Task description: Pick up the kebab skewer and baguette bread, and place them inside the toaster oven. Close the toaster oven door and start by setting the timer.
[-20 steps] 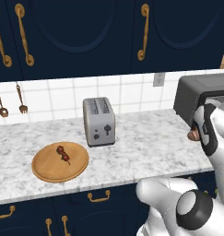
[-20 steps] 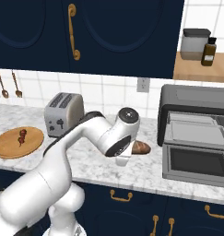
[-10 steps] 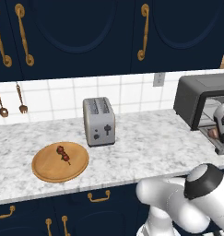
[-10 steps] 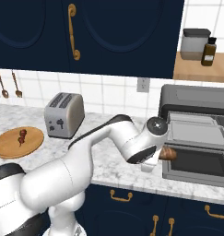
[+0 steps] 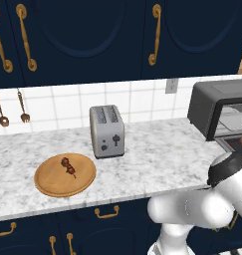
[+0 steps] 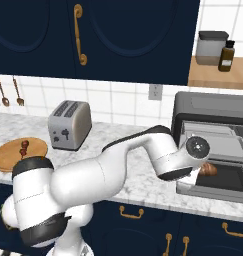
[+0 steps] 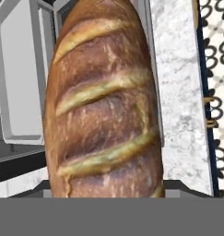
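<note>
Illumination is even and diffuse in all three views, with no single source evident. No clear shadows fall beside the silver toaster [image 5: 107, 131] or under the wooden plate [image 5: 64, 175] on the marble counter [image 5: 157, 159]. The navy cabinets [image 6: 118, 40] carry faint sheen, no glare. Rendering is sharp, edges undistorted (hand view: baguette bread [image 7: 103, 101] very close, crust texture slightly soft).

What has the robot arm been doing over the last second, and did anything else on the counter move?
The arm swung right, carrying the baguette bread from over the counter to above the open toaster oven door, in front of the toaster oven. The tool kept its hold on the loaf throughout. The kebab skewer stayed on the wooden plate, and the silver toaster did not move.
</note>
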{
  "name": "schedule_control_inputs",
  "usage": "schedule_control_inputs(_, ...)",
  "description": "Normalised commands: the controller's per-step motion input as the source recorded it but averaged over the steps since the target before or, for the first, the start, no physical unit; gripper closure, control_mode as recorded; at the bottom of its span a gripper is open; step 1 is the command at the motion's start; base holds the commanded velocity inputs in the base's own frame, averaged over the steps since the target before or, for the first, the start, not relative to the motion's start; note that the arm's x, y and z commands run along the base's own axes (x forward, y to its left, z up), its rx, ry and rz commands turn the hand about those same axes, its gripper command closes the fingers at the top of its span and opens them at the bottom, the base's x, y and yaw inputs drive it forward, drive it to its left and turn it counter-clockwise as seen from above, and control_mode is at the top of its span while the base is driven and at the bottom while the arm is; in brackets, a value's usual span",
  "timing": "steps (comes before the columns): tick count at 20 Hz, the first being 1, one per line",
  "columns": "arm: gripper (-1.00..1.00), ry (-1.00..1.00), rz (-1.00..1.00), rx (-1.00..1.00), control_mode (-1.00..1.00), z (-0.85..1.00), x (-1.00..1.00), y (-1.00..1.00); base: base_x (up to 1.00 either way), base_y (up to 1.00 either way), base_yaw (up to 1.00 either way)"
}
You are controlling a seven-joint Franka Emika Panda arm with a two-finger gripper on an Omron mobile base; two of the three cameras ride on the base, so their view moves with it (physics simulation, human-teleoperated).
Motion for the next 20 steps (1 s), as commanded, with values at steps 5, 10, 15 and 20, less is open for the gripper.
schedule_control_inputs(5, 1.0, -0.12, 0.0, 0.0, -1.0, 0.0, 0.15, -0.53, 0.0, 0.0, 0.0)
schedule_control_inputs(10, 1.0, -0.09, 0.0, 0.01, -1.0, 0.0, 0.3, -0.55, 0.0, 0.0, 0.0)
schedule_control_inputs(15, 1.0, -0.03, 0.0, 0.03, -1.0, 0.0, 0.37, -0.52, 0.0, 0.0, 0.0)
schedule_control_inputs(20, 1.0, -0.06, 0.0, 0.02, -1.0, 0.0, 0.28, -0.38, 0.0, 0.0, 0.0)
